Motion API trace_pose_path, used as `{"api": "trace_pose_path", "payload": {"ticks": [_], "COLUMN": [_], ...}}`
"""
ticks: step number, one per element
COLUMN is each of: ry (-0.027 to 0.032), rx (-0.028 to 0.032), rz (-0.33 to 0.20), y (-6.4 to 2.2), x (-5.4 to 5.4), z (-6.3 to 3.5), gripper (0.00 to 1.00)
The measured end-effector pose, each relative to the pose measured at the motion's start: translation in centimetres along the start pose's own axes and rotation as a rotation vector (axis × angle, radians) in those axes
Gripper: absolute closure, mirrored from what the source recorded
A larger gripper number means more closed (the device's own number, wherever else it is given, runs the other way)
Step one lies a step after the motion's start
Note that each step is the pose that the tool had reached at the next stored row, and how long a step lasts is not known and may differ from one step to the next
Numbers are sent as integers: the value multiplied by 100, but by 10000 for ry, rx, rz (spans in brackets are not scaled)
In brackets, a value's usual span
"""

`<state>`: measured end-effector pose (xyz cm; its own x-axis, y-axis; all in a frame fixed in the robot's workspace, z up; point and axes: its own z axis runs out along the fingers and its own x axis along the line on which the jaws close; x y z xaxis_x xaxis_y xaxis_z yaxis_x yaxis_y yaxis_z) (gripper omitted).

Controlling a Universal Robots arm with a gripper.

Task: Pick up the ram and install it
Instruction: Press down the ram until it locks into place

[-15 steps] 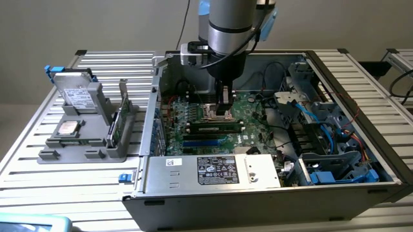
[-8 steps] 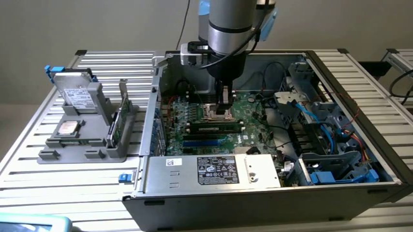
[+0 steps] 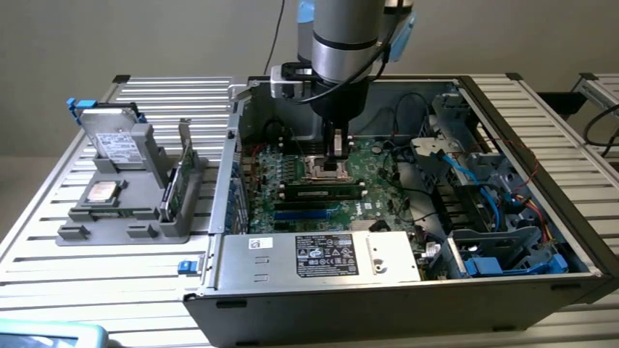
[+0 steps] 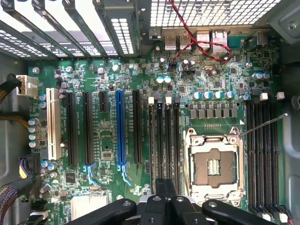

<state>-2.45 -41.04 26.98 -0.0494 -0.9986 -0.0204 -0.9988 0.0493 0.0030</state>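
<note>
Ram [image 3: 324, 193] seated lengthwise in a slot on the green board [image 3: 372, 163], just beside the silver chip socket [image 3: 327, 170], inside the open computer case [image 3: 387, 290]. Pincer [image 3: 335, 154] pressed together, tips down over the socket's edge, near the ram. Can't tell if touching.

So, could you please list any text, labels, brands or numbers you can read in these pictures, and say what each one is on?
No text can be read for certain.
Black label on the power supply: print and marks too small to read.
Small white sticker beside it: unreadable.
Label on the upright hard drive: blurred.
Pale label on the ram in the motherboard slot: unreadable.
Motherboard silkscreen: too small to read.
</note>
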Motion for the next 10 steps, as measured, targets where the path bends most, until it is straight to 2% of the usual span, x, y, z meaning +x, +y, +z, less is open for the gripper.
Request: {"api": "trace_pose_path", "payload": {"ticks": [3,6,10], "ry": [-2,-2,-6], "rx": [0,0,-6], "rz": [1,4,22], "y": [-12,-71,-77], "x": [-1,-2,36], "z": [6,28,75], "gripper": [89,89,89]}}
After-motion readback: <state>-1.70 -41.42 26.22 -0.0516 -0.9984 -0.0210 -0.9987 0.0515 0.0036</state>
